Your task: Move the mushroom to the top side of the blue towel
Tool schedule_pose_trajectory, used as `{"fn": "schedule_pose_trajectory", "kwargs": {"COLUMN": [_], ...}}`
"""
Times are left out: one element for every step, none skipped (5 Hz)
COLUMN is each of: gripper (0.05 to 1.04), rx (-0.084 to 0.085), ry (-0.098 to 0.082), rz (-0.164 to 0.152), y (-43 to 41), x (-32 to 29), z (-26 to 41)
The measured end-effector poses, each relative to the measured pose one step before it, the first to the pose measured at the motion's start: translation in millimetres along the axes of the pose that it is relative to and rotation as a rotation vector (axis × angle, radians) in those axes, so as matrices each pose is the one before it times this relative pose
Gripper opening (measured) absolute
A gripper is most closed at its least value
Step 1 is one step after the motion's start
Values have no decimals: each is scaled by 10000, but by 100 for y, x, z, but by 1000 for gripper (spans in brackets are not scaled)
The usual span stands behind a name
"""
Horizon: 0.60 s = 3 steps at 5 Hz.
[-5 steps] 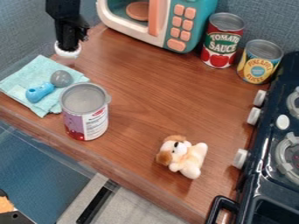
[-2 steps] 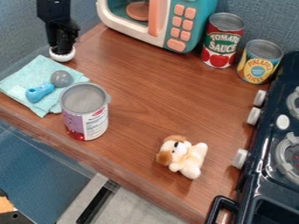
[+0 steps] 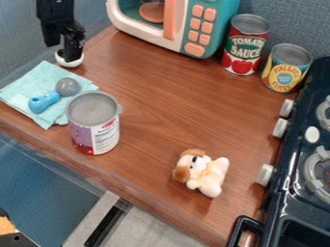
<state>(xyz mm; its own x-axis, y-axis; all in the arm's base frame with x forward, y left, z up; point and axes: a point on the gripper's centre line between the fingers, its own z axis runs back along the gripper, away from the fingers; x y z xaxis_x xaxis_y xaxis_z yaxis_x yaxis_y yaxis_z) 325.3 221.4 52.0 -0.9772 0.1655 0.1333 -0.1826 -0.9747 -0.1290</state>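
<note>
Gripper: upper left of the worktop, hanging down right at the mushroom; how far open it is, and whether it has hold of the mushroom, I cannot tell
Mushroom: white and rounded, under the gripper, near the top edge of the towel and off the cloth
Blue towel: light blue, spread at a slant at the left of the worktop
On the towel: a blue toy and a rounded grey piece, close together
Large can: purple and white label, upright at the towel's right side
Plush dog: white and tan, lower middle of the worktop
Back of the worktop: teal toy microwave, then a red-labelled can and a yellow-labelled can, both upright
Right side: dark toy stove with white knobs
</note>
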Motion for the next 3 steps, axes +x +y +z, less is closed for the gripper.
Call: {"fn": "schedule_pose_trajectory", "kwargs": {"gripper": [1003, 999, 999], "rx": [-53, -56, 9], "ry": [65, 90, -12], "rz": [102, 25, 0], "y": [-87, -70, 30], "x": [296, 2, 46], "z": [1053, 413, 24]}}
